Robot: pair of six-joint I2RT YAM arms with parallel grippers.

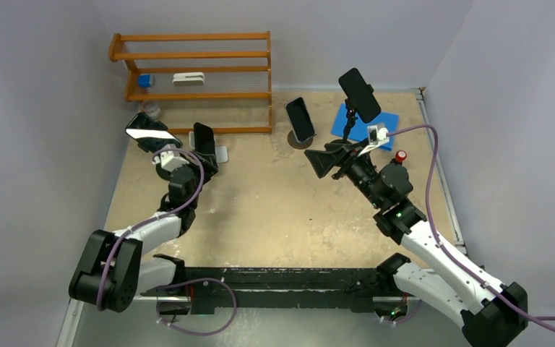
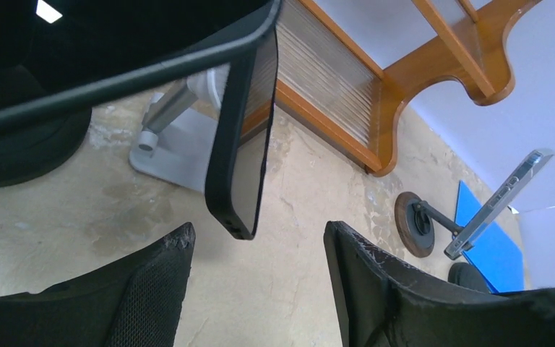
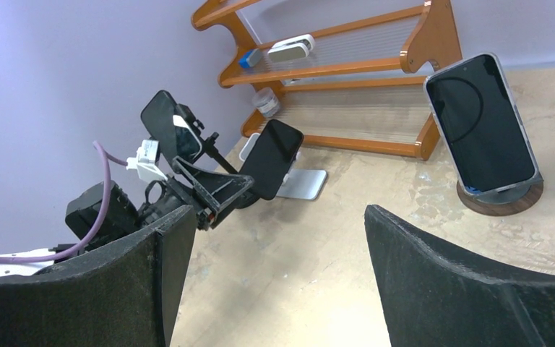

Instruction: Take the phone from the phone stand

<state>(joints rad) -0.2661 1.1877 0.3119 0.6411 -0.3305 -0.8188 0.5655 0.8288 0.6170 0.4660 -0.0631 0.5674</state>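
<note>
the phone (image 2: 249,163) is leaning on the silver stand (image 2: 170,144) at the left side of the counter (image 1: 274,210), just in front of the wooden rack (image 1: 195,72). the left claw (image 2: 259,230) is hovering right at it, spread wide, with the phone's lower edge just ahead of the gap and touching neither finger. the right claw (image 3: 273,213) is hanging wide too, holding nothing, well apart over the right half of the counter. beyond it a second phone (image 3: 480,123) is resting on a round wooden base (image 3: 502,199).
</note>
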